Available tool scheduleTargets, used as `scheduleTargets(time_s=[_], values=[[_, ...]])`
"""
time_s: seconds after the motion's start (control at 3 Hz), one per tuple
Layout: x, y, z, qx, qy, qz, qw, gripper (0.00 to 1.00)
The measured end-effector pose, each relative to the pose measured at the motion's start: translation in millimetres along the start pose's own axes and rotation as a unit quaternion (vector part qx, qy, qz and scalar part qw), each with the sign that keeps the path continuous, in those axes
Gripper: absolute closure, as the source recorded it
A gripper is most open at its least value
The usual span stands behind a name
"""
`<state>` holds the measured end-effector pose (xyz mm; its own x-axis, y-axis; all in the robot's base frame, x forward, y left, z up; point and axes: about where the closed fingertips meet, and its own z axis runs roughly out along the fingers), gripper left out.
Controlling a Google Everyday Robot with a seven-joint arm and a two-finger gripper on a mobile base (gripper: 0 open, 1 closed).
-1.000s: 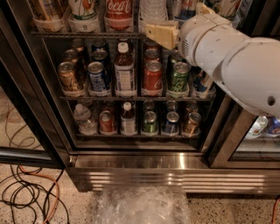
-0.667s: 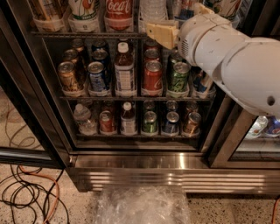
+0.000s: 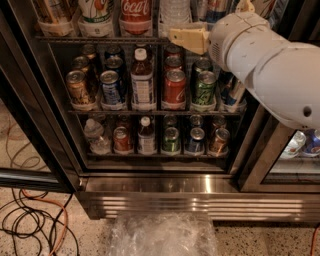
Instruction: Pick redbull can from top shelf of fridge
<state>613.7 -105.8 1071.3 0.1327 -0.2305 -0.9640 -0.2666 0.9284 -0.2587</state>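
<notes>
Fingers (image 3: 187,40) spread, the gripper (image 3: 210,22) reaches into the fridge (image 3: 150,185) at its top shelf (image 3: 100,39), where one cola bottle (image 3: 136,12) stands to the left and one redbull can (image 3: 217,8) sits between two tan tips.

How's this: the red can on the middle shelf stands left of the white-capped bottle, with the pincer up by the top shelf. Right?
No: the camera view shows the red can right of that white-capped bottle; the pincer is indeed by the top shelf.
</notes>
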Motion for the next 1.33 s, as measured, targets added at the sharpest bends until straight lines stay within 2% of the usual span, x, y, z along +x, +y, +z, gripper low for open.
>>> scheduleTargets(time_s=[0.33, 0.67, 1.0, 1.33], values=[[1.7, -14.6, 5.4, 0.018, -0.004, -0.017, 0.9997, 0.04], [1.2, -15.5, 5.5, 0.019, -0.005, -0.019, 0.9996, 0.20], [1.2, -15.5, 5.5, 0.019, -0.005, -0.019, 0.9996, 0.24], [1.1, -15.5, 5.5, 0.019, -0.005, -0.019, 0.9996, 0.16]])
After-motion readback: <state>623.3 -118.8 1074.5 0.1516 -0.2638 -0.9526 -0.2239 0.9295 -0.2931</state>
